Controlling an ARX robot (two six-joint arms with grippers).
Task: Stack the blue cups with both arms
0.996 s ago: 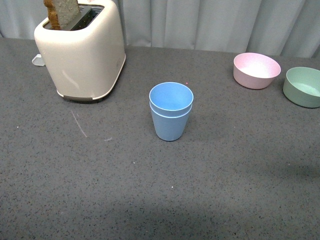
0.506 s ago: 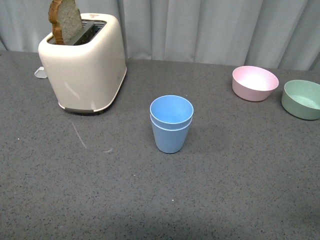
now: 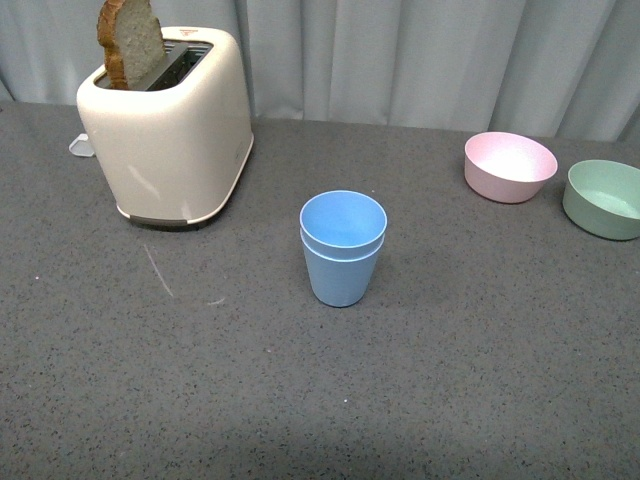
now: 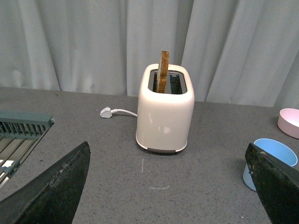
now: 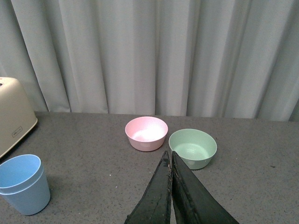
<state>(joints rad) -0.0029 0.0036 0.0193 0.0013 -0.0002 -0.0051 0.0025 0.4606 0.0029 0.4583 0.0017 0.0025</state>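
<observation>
Bare tabletop (image 3: 330, 400) rings the nested blue cups (image 3: 342, 248) on every side. The toaster (image 3: 168, 125) stands well apart on one flank; the pink bowl (image 3: 510, 167) and green bowl (image 3: 604, 199) stand opposite.

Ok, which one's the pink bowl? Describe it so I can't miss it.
Find the cream toaster at the table's far left, then look across to the far right. Two bowls sit there; the pink bowl is the one nearer the blue cups, with the green bowl outside it.
</observation>
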